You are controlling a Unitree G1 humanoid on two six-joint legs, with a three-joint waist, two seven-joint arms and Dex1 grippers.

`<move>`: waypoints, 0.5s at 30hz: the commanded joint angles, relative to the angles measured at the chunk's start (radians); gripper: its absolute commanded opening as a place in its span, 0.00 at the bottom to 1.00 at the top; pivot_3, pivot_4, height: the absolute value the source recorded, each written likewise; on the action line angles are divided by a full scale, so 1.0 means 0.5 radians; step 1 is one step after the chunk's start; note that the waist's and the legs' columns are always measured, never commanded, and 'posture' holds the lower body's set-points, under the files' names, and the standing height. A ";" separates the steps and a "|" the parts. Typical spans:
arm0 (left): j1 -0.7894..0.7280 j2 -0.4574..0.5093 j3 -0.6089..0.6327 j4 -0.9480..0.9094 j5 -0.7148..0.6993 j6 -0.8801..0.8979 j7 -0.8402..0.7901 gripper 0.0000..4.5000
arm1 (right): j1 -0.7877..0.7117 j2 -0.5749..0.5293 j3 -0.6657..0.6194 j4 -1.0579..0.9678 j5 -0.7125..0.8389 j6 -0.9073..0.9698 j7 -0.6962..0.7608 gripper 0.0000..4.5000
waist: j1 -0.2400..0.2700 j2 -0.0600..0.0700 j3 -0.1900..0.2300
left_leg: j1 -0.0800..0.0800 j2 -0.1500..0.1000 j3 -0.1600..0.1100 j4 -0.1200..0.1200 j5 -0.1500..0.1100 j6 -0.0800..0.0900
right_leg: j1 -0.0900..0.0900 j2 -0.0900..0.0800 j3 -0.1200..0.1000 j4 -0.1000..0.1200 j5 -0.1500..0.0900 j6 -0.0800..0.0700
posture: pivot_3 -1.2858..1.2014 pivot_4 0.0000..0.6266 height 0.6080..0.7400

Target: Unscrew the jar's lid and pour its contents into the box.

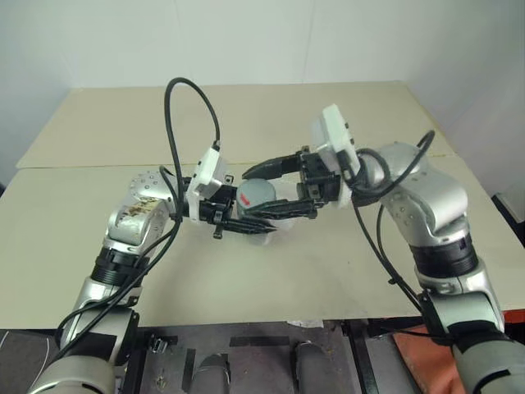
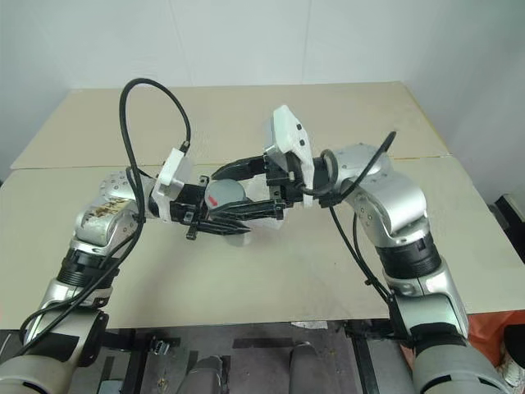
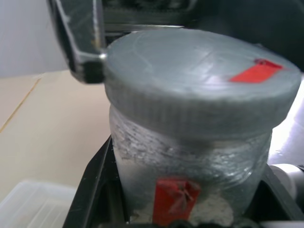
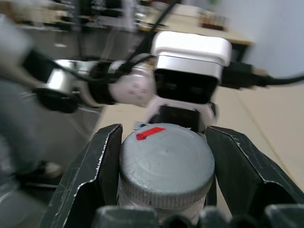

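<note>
Both arms are reaching in toward each other above the middle of the tabletop (image 1: 344, 271), forearms bent inward so the two claws are meeting nose to nose. The left claw (image 1: 246, 220) is pointing roughly level toward the robot's right and is clamping the jar (image 3: 190, 171) by its body, fingers tight against the glassy, silvered wall. The right claw (image 4: 164, 175) is pointing roughly level toward the left arm, and its two black fingers are closing on opposite edges of the lid (image 4: 166, 164), which is sitting on top of the jar. The jar is being held up off the tabletop, between the two wrists, just above the box (image 3: 33, 206), whose clear rim is showing beneath the left claw. A red tape strip is lying on the lid's top near its edge, and another red patch is stuck on the jar's side; neither carries writing that can be read.
</note>
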 commanded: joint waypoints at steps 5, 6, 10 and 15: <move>-0.036 0.029 0.128 -0.074 -0.111 -0.016 -0.017 0.43 | -0.120 0.067 0.020 0.357 -0.237 -0.267 0.081 0.68 | -0.026 0.000 0.000 | -0.001 0.000 -0.001 0.000 0.000 0.000 | -0.001 0.000 0.000 0.000 0.000 0.000 | 0.52 0.24 1.00; -0.025 0.032 0.136 -0.075 -0.118 0.000 -0.003 0.43 | -0.101 0.061 0.009 0.327 -0.243 -0.239 0.034 0.77 | -0.026 0.001 0.000 | -0.001 0.000 -0.002 0.000 0.000 0.000 | -0.001 0.000 -0.001 0.001 0.000 0.000 | 0.52 0.24 1.00; 0.022 0.059 0.156 -0.054 -0.083 0.011 0.049 0.43 | 0.051 -0.001 -0.120 0.111 -0.200 -0.156 -0.123 1.00 | -0.018 0.001 0.001 | -0.002 0.000 -0.003 0.000 0.000 -0.001 | -0.001 0.000 -0.002 0.001 0.000 0.000 | 0.52 0.24 1.00; 0.043 0.075 0.186 0.014 -0.037 0.037 0.156 0.43 | 0.268 -0.095 -0.304 -0.206 -0.128 0.014 -0.375 1.00 | -0.015 0.001 0.001 | -0.002 -0.001 -0.002 0.001 0.000 -0.001 | -0.001 0.000 -0.001 0.001 0.000 0.000 | 0.52 0.24 1.00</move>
